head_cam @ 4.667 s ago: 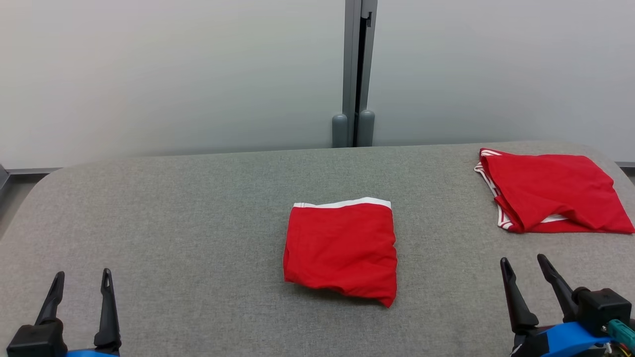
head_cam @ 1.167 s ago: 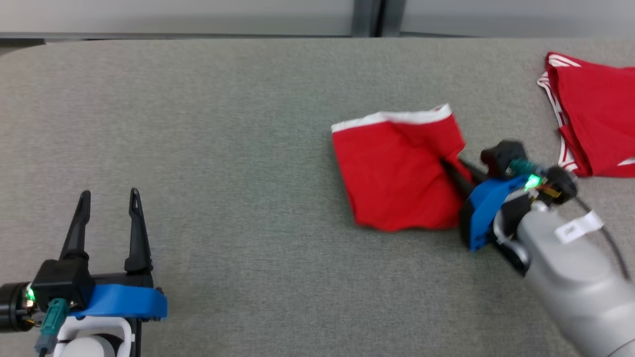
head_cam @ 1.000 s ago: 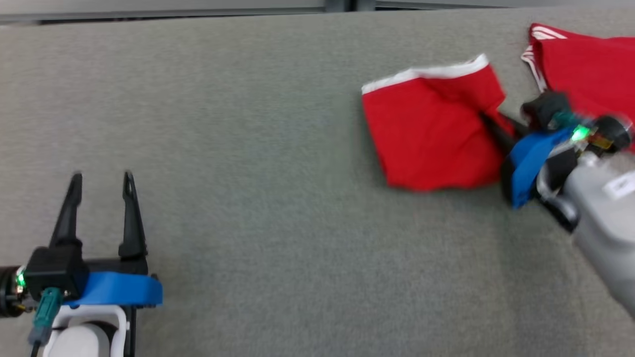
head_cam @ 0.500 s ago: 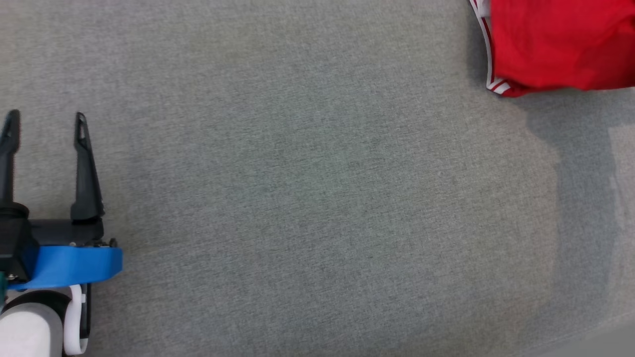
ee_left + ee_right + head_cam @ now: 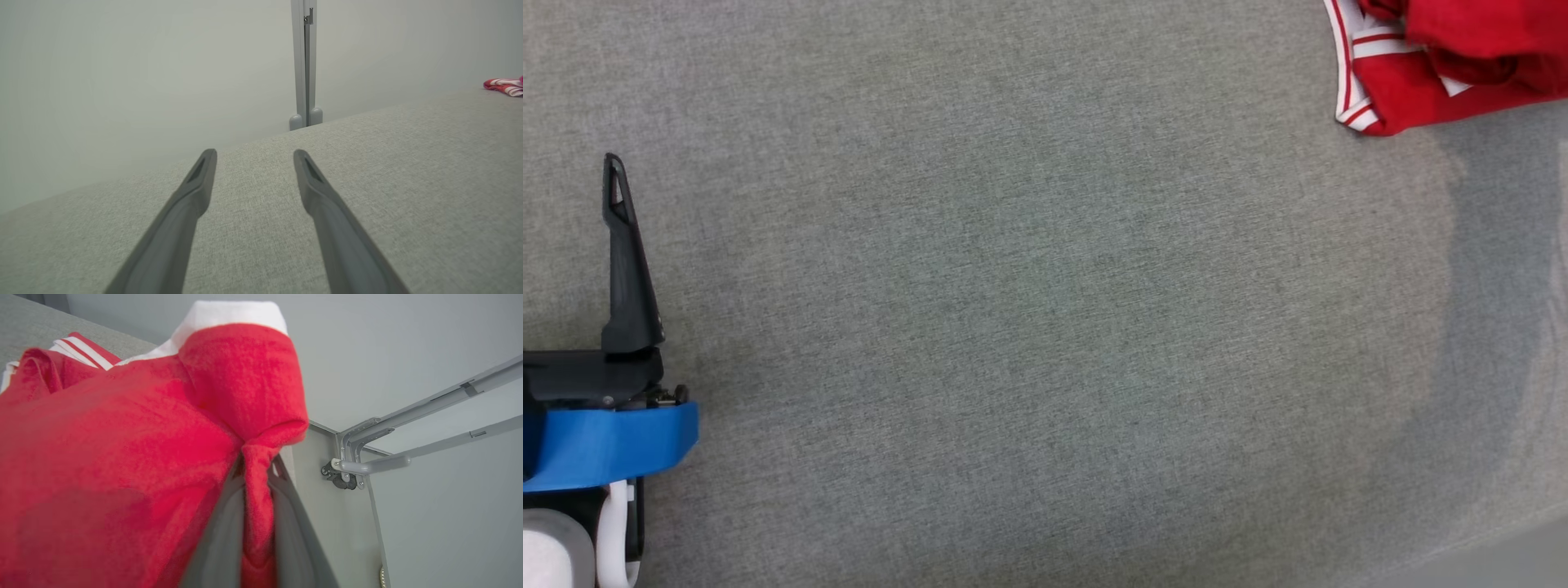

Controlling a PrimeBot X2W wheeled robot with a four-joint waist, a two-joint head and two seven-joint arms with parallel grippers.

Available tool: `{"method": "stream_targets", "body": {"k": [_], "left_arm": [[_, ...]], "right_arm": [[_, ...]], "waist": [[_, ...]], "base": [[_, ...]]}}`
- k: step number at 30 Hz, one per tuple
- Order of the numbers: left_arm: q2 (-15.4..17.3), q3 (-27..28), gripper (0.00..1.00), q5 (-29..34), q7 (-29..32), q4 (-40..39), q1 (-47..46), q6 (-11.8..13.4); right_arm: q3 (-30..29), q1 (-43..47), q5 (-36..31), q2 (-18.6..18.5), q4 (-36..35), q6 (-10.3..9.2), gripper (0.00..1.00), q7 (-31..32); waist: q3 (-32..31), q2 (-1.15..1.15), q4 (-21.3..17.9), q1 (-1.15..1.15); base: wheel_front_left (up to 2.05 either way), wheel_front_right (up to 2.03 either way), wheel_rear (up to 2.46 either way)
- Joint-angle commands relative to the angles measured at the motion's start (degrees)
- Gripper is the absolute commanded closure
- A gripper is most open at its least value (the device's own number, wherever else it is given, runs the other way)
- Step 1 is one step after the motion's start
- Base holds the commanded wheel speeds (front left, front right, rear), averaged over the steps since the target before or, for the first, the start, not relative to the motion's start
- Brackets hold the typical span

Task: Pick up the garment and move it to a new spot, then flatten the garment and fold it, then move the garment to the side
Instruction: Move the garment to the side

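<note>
Right tool (image 5: 258, 467) clamped on bunched fold of white-banded red cloth garment (image 5: 122, 465), cloth spreading left of it. Left tool (image 5: 254, 154) apart over grey fabric surface (image 5: 408, 163).

- grey woven tabletop (image 5: 1045, 327) fills most of the head view — kinda felt-like, with a soft shadow down its right side
- second red piece with white stripe trim (image 5: 1396, 110), bunched up in that view's top right
- plain pale wall (image 5: 122, 73) behind, split by a grey upright post (image 5: 304, 61) with two rounded caps at its foot
- right wrist view — grey metal rails meeting at a bracket (image 5: 351, 461)
</note>
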Motion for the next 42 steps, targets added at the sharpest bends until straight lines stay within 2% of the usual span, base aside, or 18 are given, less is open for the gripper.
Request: {"method": "stream_targets", "body": {"k": [1,2,9,14,17,21,26,32,37,42], "left_arm": [[0.23,0.03,0.00,0.21,-0.35,-0.12,-0.79,0.23],[0.09,-0.14,0.00,0.18,-0.46,-0.04,-0.78,0.34],[-0.73,-0.81,0.00,-0.49,-2.26,1.74,-1.30,0.79],[-1.73,-1.05,0.00,-1.34,-3.90,3.67,0.16,1.33],[-2.09,-0.90,0.00,-1.76,-4.57,4.23,0.94,1.70],[-2.65,-0.45,0.00,-2.65,-6.01,5.62,2.76,2.10],[-3.15,0.63,0.00,-4.06,-7.83,7.38,5.60,2.54],[-3.64,1.77,0.00,-5.81,-9.05,9.10,10.34,3.06],[-3.81,3.02,0.00,-7.28,-9.77,10.43,14.31,3.13],[-4.16,2.66,0.00,-8.25,-10.13,12.10,16.52,2.69]], "right_arm": [[0.97,-1.46,-1.23,1.39,2.40,-0.02,0.55,-0.48],[1.28,-2.04,-1.65,2.01,3.89,-0.02,0.00,-0.50],[0.90,-4.89,-2.86,3.83,10.42,-0.02,0.00,-6.51],[-0.03,-5.54,-4.22,3.51,12.95,-0.03,0.00,-9.93],[0.20,-4.65,-5.51,3.20,13.52,-0.02,0.00,-10.47],[-1.93,-2.29,-4.35,4.64,12.95,-0.02,0.00,-11.40],[-6.70,2.14,-3.49,5.15,3.82,-0.02,0.00,-11.52],[-15.12,13.79,-6.17,8.22,-10.35,-0.02,0.00,-11.54],[-22.10,25.90,-9.44,12.66,-20.14,-0.02,0.00,-11.53],[-27.91,38.84,-12.57,16.40,-26.92,-0.02,0.00,-11.52]], "waist": [[0.33,-0.01,0.63,-0.01],[0.38,-0.01,0.89,-0.01],[-0.81,-0.01,2.61,-0.01],[-3.61,-0.01,3.49,-0.01],[-4.96,-0.01,3.70,-0.01],[-8.25,-0.01,3.97,-0.01],[-12.96,-0.01,4.23,-0.01],[-19.09,-0.01,4.30,-0.01],[-23.24,-0.01,3.92,-0.01],[-27.12,-0.01,4.70,-0.01]], "base": [[0.00,0.00,0.00],[0.00,0.00,0.00],[0.00,0.00,0.00],[0.00,0.00,0.00],[0.00,0.00,0.00],[0.00,0.00,0.00],[0.00,0.00,0.00],[0.00,0.00,0.00],[0.00,0.00,0.00],[0.00,0.00,0.00]]}}
